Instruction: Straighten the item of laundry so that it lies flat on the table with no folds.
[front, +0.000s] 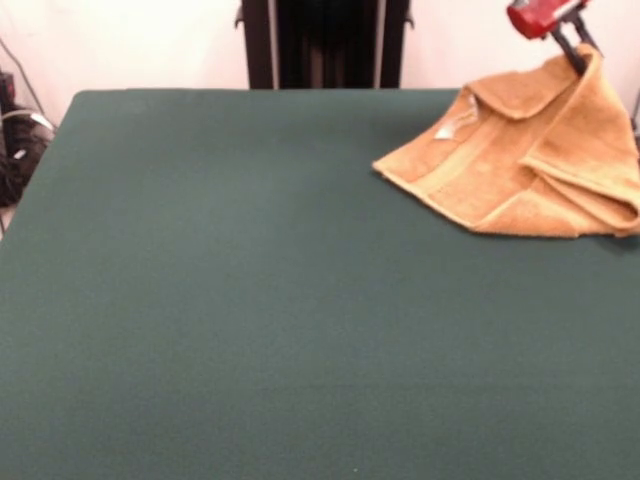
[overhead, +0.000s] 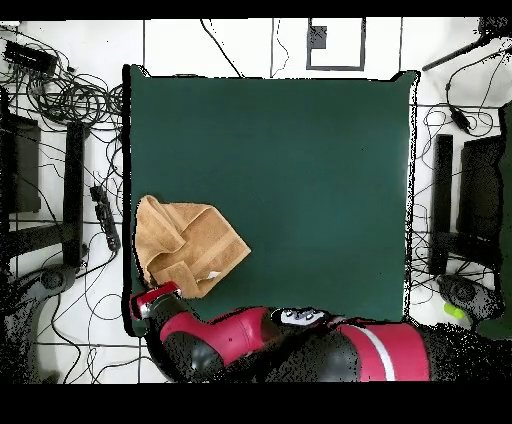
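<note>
The item of laundry (front: 520, 165) is a golden-orange towel bunched in folds at the far right of the green table (front: 250, 300). One corner is pulled up into a peak, while the rest lies on the cloth with a woven band and a small white tag showing. My gripper (front: 580, 52) is shut on that raised peak at the picture's top right. Seen from overhead, the towel (overhead: 185, 245) lies near the table's (overhead: 300, 170) left edge, and the gripper (overhead: 157, 297) hangs over the corner nearest the robot's base.
The towel reaches close to the table's side edge (overhead: 131, 240). Cables and black equipment (overhead: 70, 150) lie on the floor beside that edge, and more gear (overhead: 460, 200) stands on the opposite side. A bundle of cables (front: 15, 140) shows at the front view's left.
</note>
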